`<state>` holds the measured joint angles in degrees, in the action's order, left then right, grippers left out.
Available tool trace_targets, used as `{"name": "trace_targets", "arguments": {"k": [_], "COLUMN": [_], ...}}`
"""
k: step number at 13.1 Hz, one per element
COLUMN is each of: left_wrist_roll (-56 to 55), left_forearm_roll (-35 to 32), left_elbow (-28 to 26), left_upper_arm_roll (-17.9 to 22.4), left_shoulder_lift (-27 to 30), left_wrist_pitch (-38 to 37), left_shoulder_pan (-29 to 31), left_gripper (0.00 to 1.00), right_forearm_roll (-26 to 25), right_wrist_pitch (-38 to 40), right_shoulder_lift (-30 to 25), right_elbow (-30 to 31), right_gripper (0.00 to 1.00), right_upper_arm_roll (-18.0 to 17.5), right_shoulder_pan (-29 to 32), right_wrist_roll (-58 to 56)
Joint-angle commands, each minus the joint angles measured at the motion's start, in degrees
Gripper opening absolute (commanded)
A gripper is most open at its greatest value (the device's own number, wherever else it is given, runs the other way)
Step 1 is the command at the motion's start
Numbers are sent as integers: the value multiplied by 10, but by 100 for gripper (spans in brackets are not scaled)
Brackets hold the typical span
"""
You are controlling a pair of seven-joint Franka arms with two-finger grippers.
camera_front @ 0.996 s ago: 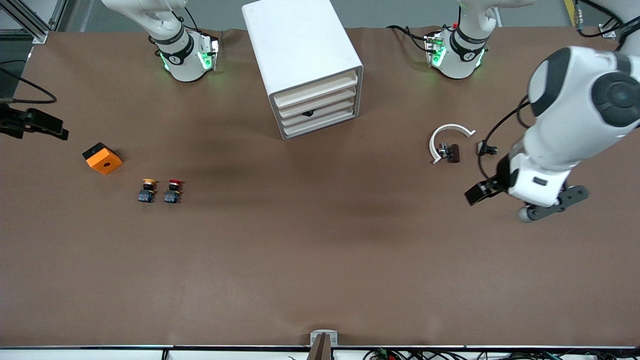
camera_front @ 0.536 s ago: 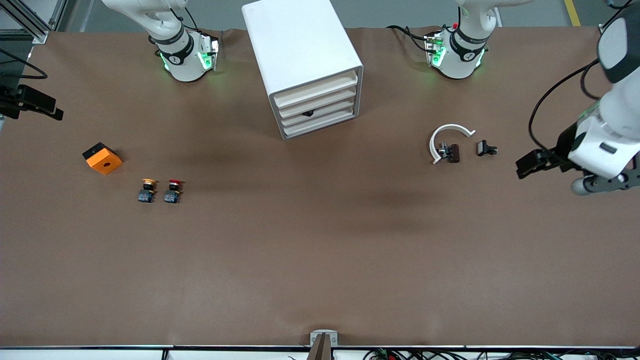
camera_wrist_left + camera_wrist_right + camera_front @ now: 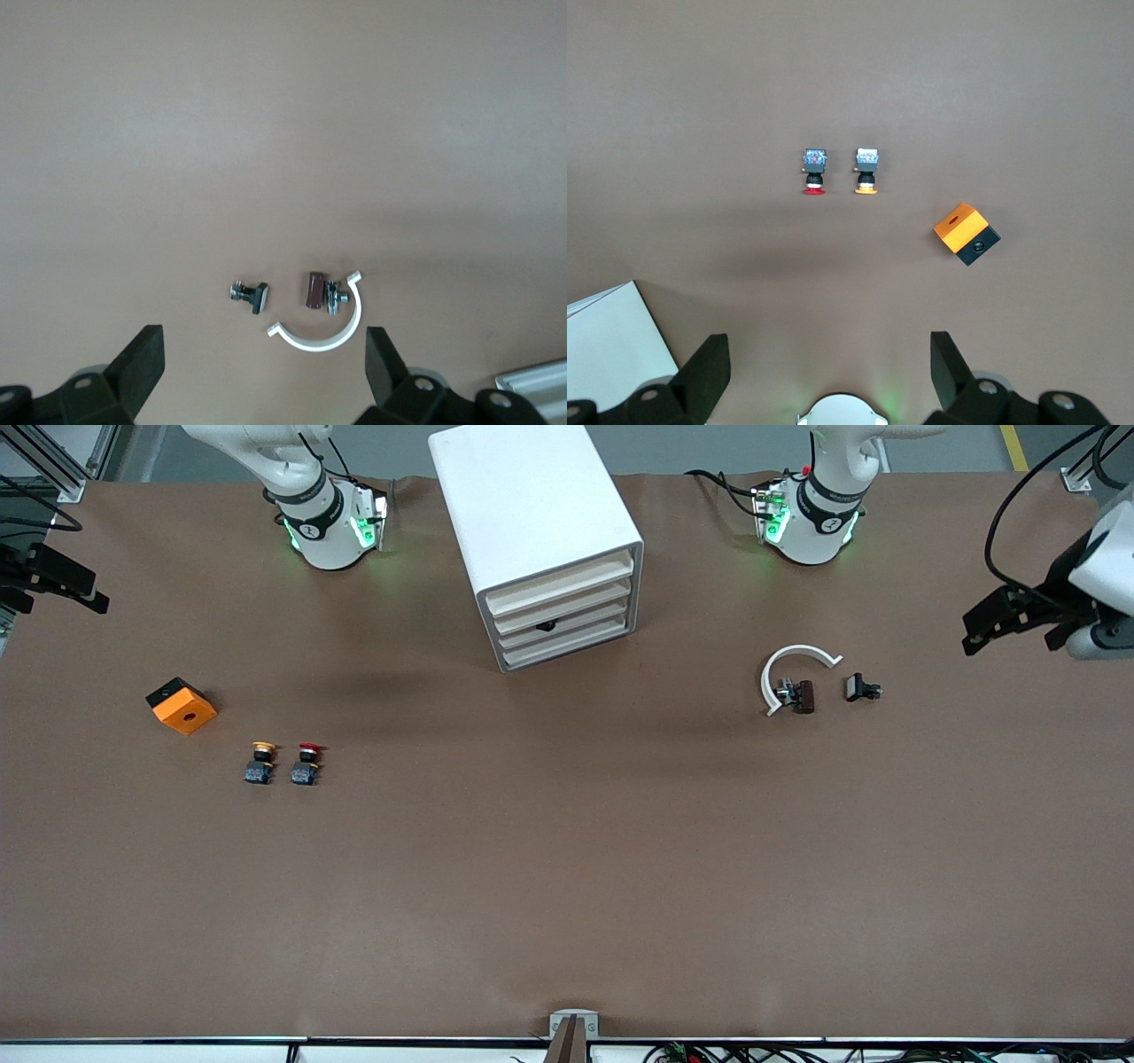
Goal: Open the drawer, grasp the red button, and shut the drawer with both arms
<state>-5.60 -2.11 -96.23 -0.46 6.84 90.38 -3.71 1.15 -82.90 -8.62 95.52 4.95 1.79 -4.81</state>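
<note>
Both claws gape empty over the brown worktop (image 3: 567, 868) ends: left claw (image 3: 1010, 622), right claw (image 3: 62, 584); slim white knobbed drawer (image 3: 560, 627) shut, red-capped push-button (image 3: 306, 763) untouched

Right end effector (image 3: 53, 583) partly out of frame

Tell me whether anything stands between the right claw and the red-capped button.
Nothing visible does. The right claw, open, hangs over the table edge at the right arm's end. The red-capped button stands on bare table beside the yellow-capped button; the orange cube lies nearest that path but off its line.
</note>
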Motion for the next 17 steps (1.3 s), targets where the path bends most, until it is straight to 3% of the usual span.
{"name": "trace_targets", "arguments": {"k": [1, 5, 10, 17], "left_wrist_roll": [-5, -6, -5, -26], "left_forearm_roll": [7, 8, 15, 16], "left_elbow": [-71, -74, -34, -26], "left_upper_arm_roll": [5, 3, 6, 8], "left_shoulder_lift": [81, 92, 63, 50], "left_wrist_pitch": [-8, -15, -15, -32], "left_shoulder_pan": [-15, -13, -8, 2], "left_gripper": [100, 100, 100, 100], "right_forearm_roll": [1, -2, -27, -15], "right_wrist_pitch": [-17, -42, -39, -26], "right_shoulder_lift": [-16, -17, -19, -22], "right_elbow": [17, 0, -7, -13], "right_gripper": [100, 100, 100, 100], "right_upper_arm_roll": [-18, -28, -51, -31], "right_shoulder_pan": [15, 20, 21, 24], "right_wrist_roll": [-6, -7, -4, 3]}}
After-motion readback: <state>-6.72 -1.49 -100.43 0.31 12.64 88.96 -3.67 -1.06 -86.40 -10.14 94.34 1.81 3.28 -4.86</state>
